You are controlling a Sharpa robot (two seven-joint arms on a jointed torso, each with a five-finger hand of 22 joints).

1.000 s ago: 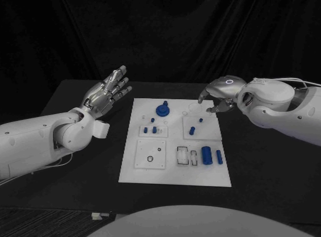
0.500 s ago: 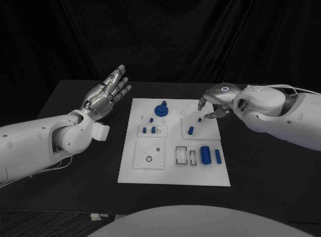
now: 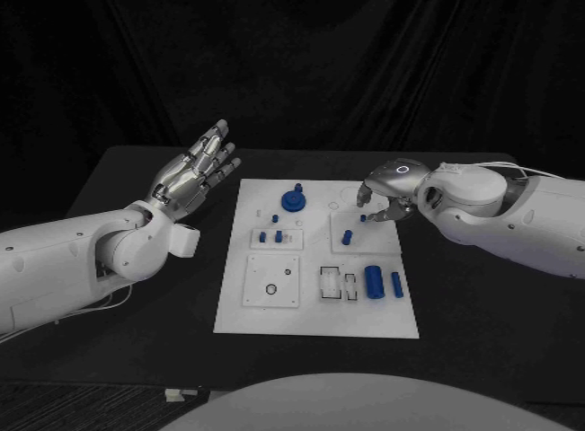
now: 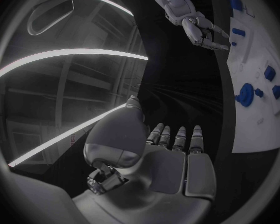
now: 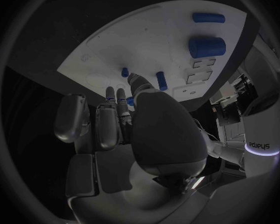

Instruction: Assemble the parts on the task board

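Left hand (image 3: pixel 192 172) raised beside the board's far left corner, fingers straight and apart, holding nothing, white board (image 3: pixel 241 305) mid-table with blue parts (image 3: pixel 374 282) on it, right hand (image 3: pixel 385 192) above its far right corner, fingers curled down, grasp cannot be told

The scene is dim, with a black backdrop and a dark table (image 3: pixel 486 296) that swallow detail. The white board (image 3: pixel 321 310) is the brightest surface and reads evenly, with no hard shadows on it. The arms' shells catch soft highlights. A small lit ring glows on the right hand (image 3: pixel 394 187). In the left wrist view, bright curved light strips (image 4: pixel 71 59) streak overhead and bend strongly with the fisheye. Both wrist views darken toward the circle's rim, and the near palms look soft.
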